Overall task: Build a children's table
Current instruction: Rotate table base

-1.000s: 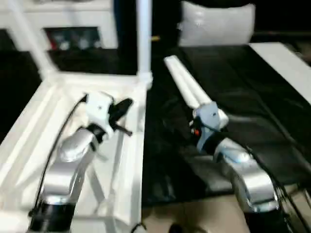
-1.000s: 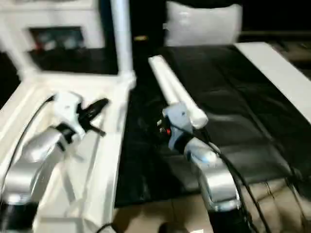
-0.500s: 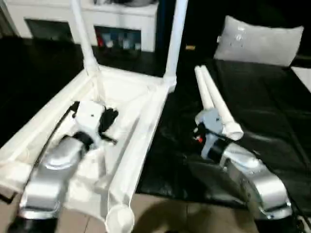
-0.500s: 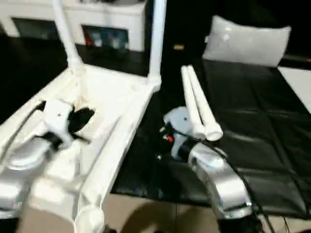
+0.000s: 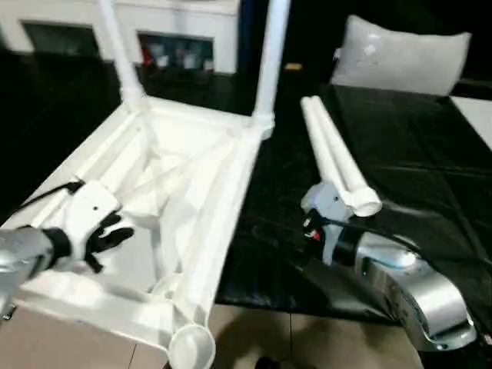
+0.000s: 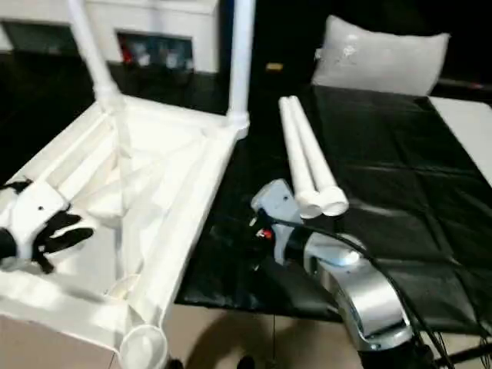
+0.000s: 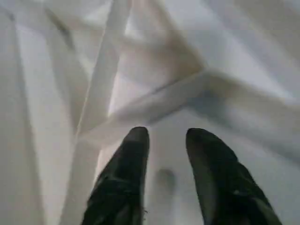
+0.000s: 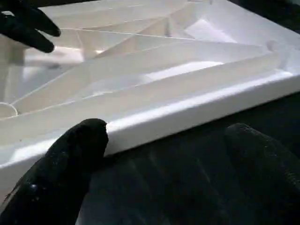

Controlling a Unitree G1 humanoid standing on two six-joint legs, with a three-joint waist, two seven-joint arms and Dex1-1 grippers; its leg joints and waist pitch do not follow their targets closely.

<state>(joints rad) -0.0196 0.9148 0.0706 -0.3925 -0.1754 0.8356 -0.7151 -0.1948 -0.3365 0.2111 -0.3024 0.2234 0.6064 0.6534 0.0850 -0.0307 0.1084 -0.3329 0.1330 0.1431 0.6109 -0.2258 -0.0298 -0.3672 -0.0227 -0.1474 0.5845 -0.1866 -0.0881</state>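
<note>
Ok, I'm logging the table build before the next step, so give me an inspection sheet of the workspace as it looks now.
Surface: black sheet spread over the work area; pale floor along its near edge.
Job's things: table top lying upside down, ribs up; two legs standing in its far corner sockets; two loose legs lying side by side on the sheet; near corner socket with no leg in it.
Clutter: white pillow at the far side.
Grippers: left gripper over the ribs, fingers apart, holding nothing; right gripper wide open beside the table top's edge.
Cables: black cable along the left arm.
Surroundings: white cabinet behind.
</note>
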